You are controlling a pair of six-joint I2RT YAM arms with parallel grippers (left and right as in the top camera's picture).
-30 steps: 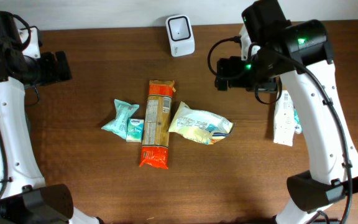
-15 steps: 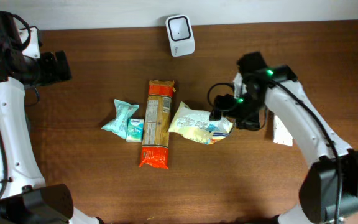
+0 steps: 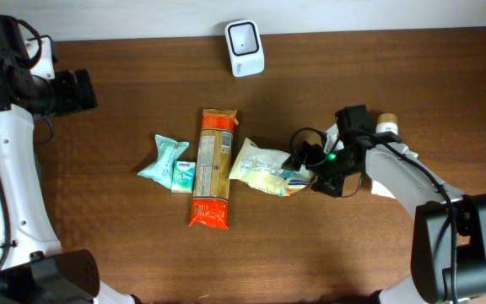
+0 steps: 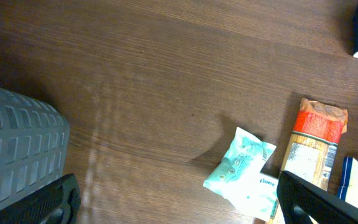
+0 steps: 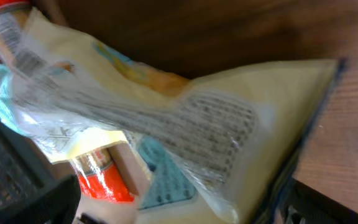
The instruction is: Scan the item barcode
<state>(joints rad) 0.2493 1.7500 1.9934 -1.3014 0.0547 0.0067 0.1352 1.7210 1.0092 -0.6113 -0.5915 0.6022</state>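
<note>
Wooden tabletop (image 3: 99, 245), seen from overhead and from both wrists. Orange-ended pasta packet (image 3: 212, 167) lies lengthwise on the far side of the bag from the right fingers (image 5: 23, 199). Yellow snack bag (image 3: 268, 169), the item nearest those fingers, lies flat between and just ahead of them. They stand wide apart and grip nothing. Teal tissue pack (image 3: 169, 163) lies ahead of the left fingers (image 4: 48, 205), well apart from them. These too are spread fully and empty. White barcode scanner (image 3: 245, 36) stands well apart from both pairs.
</note>
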